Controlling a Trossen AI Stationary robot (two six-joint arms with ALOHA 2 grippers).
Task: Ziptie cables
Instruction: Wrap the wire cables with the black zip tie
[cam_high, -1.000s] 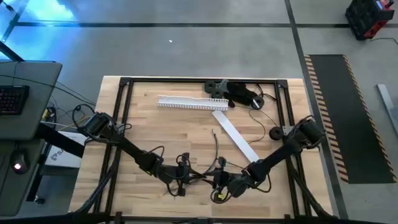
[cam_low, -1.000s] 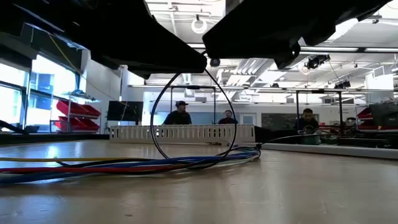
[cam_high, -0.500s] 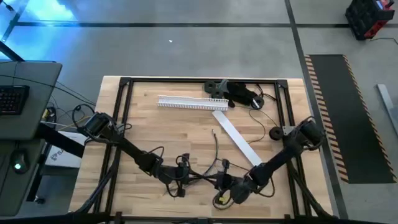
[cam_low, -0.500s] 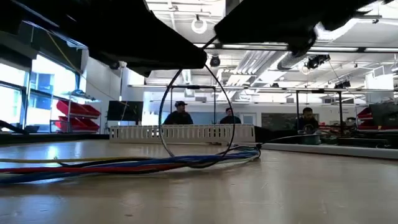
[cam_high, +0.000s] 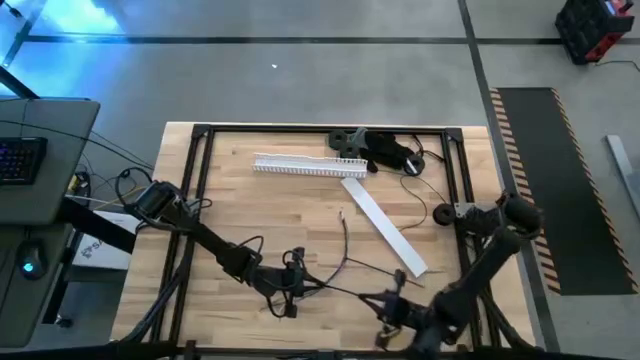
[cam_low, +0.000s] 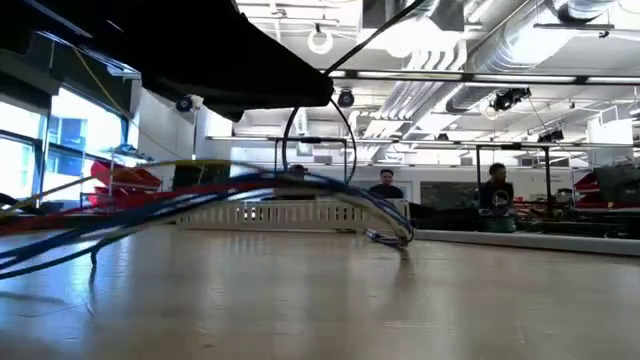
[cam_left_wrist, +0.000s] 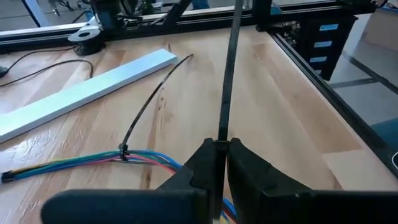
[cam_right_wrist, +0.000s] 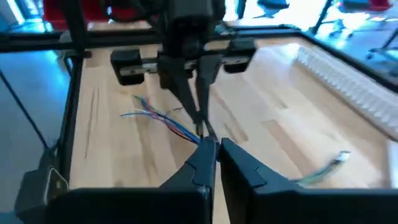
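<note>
From my left wrist camera, the left gripper (cam_left_wrist: 221, 163) sits at bottom centre, its two dark fingers (cam_left_wrist: 200, 165) pressed together on a thin black zip tie (cam_left_wrist: 231, 68) that rises straight to the frame's top edge; left of the fingers, the cables (cam_left_wrist: 81, 162), a bundle of blue, green, pink and yellow strands, are lifted above the wooden table (cam_left_wrist: 280, 106) and run toward the lower left edge; a second thin black tie (cam_left_wrist: 149, 99) is cinched around them and slants toward upper centre; a long flat white strip (cam_left_wrist: 81, 90) lies across the upper left; a black frame rail (cam_left_wrist: 186, 22) crosses the top.
</note>
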